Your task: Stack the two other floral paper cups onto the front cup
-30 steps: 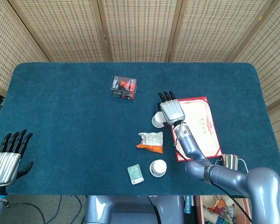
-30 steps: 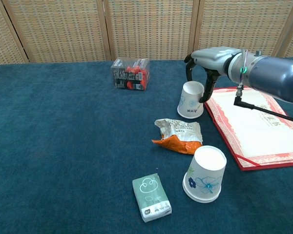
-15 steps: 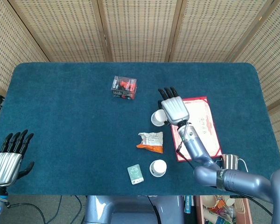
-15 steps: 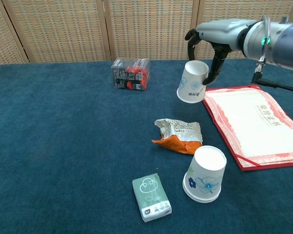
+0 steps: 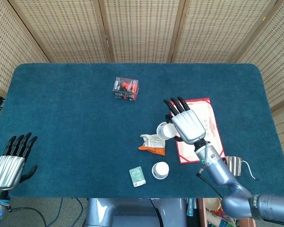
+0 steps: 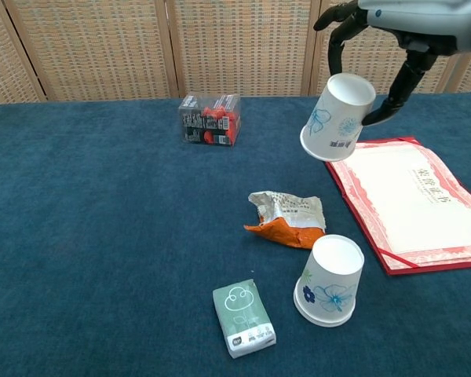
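A floral paper cup [image 6: 339, 118] hangs in the air, upside down and tilted, held by my right hand [image 6: 408, 23] between thumb and fingers. In the head view the same cup [image 5: 164, 130] shows just left of the right hand [image 5: 187, 124], above the snack bag. The front floral cup [image 6: 330, 279] stands upside down on the blue cloth near the table's front edge, also seen from above as cup [image 5: 160, 170]. My left hand [image 5: 12, 158] hovers at the front left corner, fingers straight and apart, holding nothing.
A crumpled orange-and-white snack bag [image 6: 286, 218] lies between the two cups. A green tissue pack [image 6: 243, 316] sits left of the front cup. A clear box of red items [image 6: 209, 120] stands further back. A red-bordered certificate folder [image 6: 412, 200] lies at the right.
My right hand has lifted the floral cup off the cloth and carried it up and toward the front, over the snack bag. The left hand has barely shifted.
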`<state>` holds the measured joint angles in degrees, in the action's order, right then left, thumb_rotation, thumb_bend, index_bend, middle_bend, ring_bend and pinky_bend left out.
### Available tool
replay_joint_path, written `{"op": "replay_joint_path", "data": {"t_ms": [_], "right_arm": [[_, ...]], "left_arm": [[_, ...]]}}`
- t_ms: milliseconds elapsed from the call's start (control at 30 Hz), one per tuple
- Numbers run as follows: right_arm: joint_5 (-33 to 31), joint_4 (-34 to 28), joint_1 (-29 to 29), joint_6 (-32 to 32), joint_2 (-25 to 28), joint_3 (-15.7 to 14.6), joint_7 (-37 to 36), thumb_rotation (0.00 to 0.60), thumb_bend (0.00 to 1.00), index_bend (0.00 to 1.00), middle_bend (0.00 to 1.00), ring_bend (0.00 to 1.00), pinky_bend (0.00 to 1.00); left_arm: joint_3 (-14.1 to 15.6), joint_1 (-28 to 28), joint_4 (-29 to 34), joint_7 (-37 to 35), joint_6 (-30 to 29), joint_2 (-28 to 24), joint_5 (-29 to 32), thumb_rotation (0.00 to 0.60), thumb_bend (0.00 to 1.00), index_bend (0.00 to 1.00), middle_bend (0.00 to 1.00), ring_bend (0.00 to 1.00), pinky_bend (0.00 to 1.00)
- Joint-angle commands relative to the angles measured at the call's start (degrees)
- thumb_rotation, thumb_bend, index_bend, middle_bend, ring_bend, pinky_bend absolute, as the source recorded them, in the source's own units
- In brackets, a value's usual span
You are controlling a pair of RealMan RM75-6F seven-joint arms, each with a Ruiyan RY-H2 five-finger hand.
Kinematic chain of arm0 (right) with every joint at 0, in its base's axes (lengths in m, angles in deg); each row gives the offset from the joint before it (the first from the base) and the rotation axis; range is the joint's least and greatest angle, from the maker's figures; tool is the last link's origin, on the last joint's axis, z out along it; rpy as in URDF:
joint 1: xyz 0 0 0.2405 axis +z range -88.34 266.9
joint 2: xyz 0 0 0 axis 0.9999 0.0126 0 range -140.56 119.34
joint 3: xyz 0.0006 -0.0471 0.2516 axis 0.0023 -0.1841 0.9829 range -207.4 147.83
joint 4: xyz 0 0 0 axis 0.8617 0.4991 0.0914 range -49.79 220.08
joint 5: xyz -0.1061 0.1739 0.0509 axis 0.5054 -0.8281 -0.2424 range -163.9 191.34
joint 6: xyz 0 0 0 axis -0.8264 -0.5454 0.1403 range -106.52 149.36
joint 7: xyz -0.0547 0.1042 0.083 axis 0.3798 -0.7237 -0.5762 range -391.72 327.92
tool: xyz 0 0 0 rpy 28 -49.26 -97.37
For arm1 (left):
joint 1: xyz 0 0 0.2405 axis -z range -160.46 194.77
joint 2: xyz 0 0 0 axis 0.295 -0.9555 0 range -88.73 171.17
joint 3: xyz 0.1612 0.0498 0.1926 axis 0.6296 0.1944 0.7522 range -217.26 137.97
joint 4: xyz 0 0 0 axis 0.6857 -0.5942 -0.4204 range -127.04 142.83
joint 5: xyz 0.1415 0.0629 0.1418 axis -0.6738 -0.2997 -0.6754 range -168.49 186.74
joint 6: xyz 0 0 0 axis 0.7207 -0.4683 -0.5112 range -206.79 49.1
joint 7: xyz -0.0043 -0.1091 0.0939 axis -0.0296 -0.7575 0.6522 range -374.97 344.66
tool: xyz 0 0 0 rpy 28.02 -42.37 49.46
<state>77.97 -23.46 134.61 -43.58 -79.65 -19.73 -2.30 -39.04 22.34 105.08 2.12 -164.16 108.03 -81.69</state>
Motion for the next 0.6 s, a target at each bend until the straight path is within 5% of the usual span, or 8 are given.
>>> {"op": "replay_joint_path", "data": {"t_ms": [33, 300, 600], "right_arm": [[7.3, -0.1, -2.6, 0.5, 2.5, -3.0, -6.2, 0.6, 0.07, 0.51, 0.13, 0.0, 0.0], [22.3, 2.9, -4.7, 1.9, 4.4, -7.8, -19.7, 0.6, 0.07, 0.52, 0.14, 0.0, 0.0], [29.6, 2.4, -6.9, -0.6, 3.7, -9.8, -23.9, 0.6, 0.07, 0.52, 0.14, 0.0, 0.0]], "left_arm": [[0.1, 0.0, 0.2, 0.2, -0.2, 0.0, -0.3, 0.6, 0.31, 0.0, 0.0, 0.0, 0.0], [0.1, 0.0, 0.8, 0.9, 0.0, 0.0, -0.2, 0.6, 0.31, 0.0, 0.0, 0.0, 0.0], [0.0, 0.1, 1.5, 1.6, 0.1, -0.1, -0.3, 0.6, 0.31, 0.0, 0.0, 0.0, 0.0]]}}
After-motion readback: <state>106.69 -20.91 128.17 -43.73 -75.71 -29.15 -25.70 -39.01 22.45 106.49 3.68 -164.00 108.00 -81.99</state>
